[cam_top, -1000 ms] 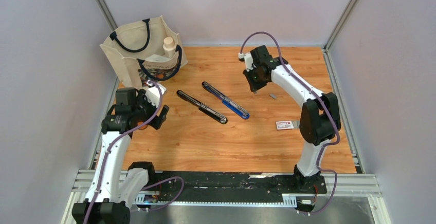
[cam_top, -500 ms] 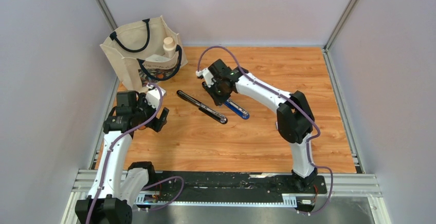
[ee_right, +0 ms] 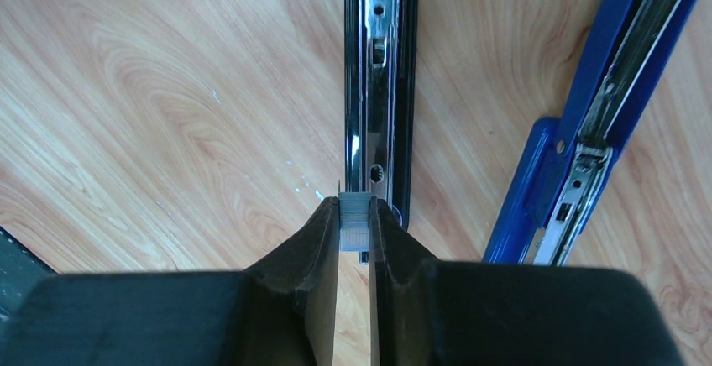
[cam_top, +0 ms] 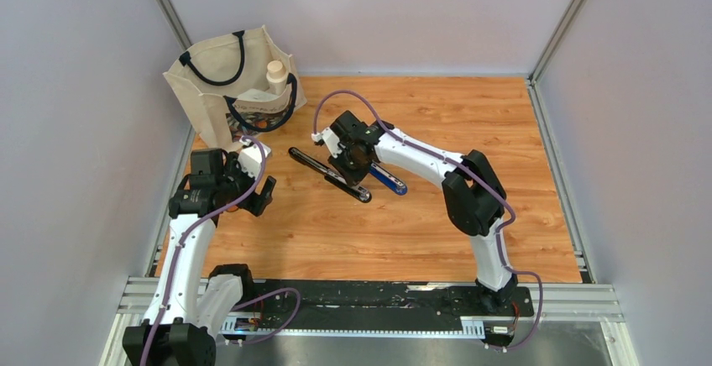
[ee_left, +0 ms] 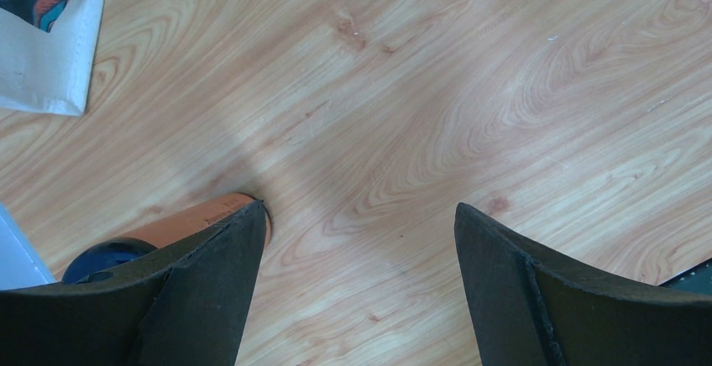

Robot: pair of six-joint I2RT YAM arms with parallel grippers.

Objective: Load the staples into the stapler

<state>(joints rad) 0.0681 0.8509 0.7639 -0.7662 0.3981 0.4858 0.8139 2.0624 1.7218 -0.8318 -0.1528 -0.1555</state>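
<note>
My right gripper (ee_right: 354,209) is shut on a short grey strip of staples (ee_right: 353,230). It hangs just above the near end of the black stapler (ee_right: 380,89), which lies opened flat with its metal channel facing up. In the top view the right gripper (cam_top: 351,167) is over the near end of the black stapler (cam_top: 315,167). A blue stapler (ee_right: 604,106), also opened flat, lies just to the right. My left gripper (ee_left: 361,215) stands open over bare wood at the table's left, with nothing between its fingers. The staples' box is hidden behind the right arm.
A cream tote bag (cam_top: 235,89) holding a bottle stands at the back left. An orange cylinder (ee_left: 197,222) lies under my left finger, beside the bag's corner (ee_left: 50,47). Grey walls and metal rails border the wooden table (cam_top: 470,114).
My right arm has swung left from the table's right side to above the black stapler, carrying the staples. The left arm has stayed put.
</note>
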